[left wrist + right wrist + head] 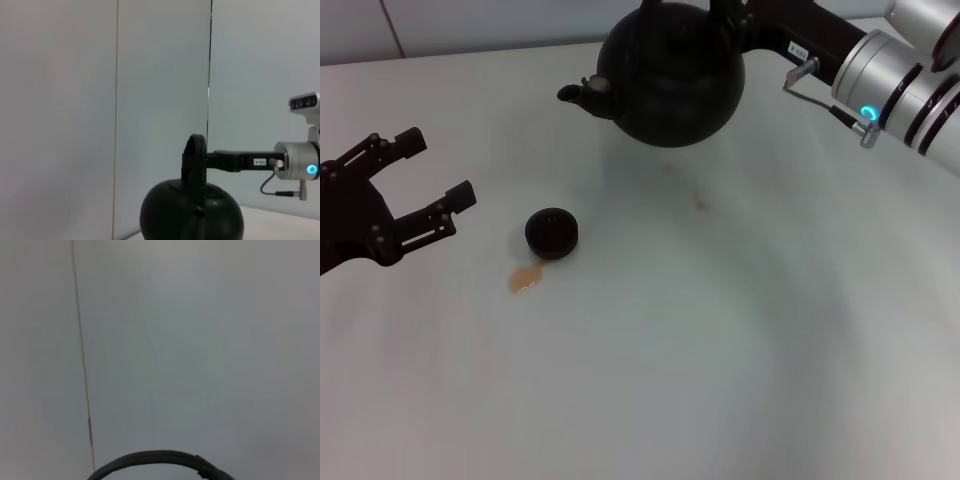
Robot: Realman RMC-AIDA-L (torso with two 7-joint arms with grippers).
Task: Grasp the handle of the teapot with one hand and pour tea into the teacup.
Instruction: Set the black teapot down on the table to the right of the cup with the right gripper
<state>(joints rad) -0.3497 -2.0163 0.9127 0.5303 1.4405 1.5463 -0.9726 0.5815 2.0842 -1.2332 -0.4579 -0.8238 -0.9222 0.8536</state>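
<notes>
The head view shows the white tabletop (740, 380), with one tiny round black handleless teacup (552, 232) standing left of centre. Touching the cup's near side lies one small amber-brown puddle of tea (524, 279); two fainter brown drops (699, 204) sit between cup and pot. At the far side is the single large round matte-black teapot (670, 75), its short curved spout (582, 92) pointing toward the robot's left. The pot hangs above the table here.

The left wrist view gives what the head view crops: the tall black hoop-shaped handle (195, 162) seen edge-on above the pot (192, 212), and the right gripper (210, 161) reaching in level, its black fingers clamped onto the handle near its top.

The right wrist view shows only the upper curve of the handle (160, 460) against a pale wall.

The left gripper (425, 180) hovers at the table's left edge, well apart from the cup, its two black fingers spread wide and holding nothing
</notes>
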